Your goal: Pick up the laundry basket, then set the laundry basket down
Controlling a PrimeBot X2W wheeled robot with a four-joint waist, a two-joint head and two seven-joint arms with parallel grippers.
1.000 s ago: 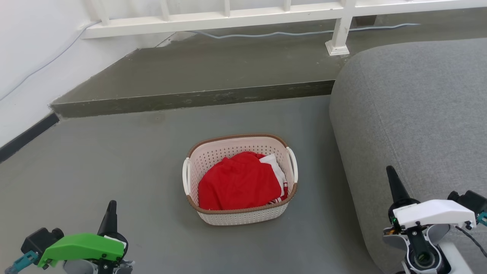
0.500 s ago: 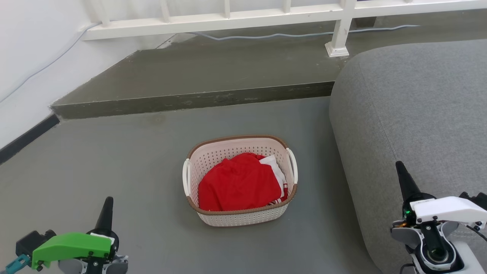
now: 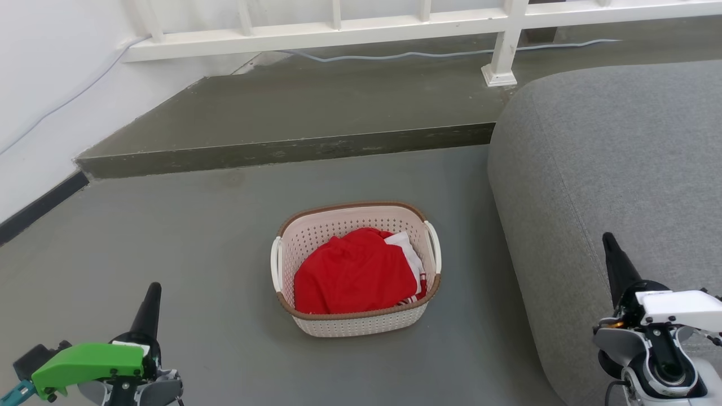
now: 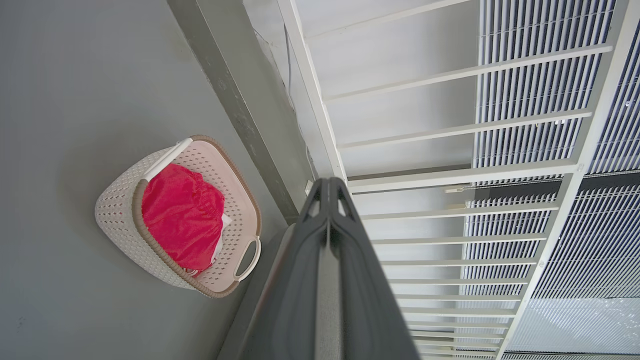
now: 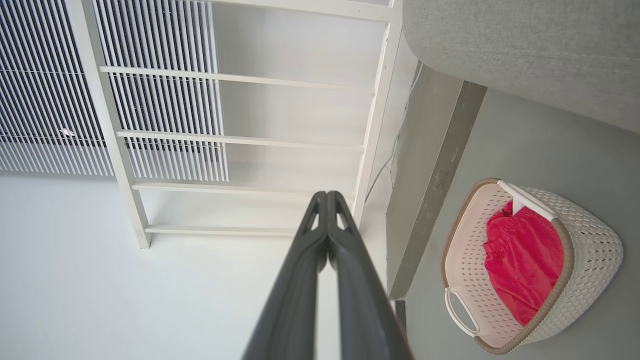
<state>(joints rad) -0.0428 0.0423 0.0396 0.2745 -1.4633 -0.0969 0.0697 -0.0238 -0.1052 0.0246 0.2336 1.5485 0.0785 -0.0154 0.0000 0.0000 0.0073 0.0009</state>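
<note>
The left gripper (image 3: 151, 294) is held near left, the right gripper (image 3: 610, 246) near right, each with fingers pressed together

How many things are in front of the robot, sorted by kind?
Baskets: 1, the laundry basket
Cloths: 2, a red cloth and a white cloth, possibly one garment
Sofas: 1, the grey sofa
Railings: 1, the white railing
Cables: 1, the cable
Total: 6
</note>
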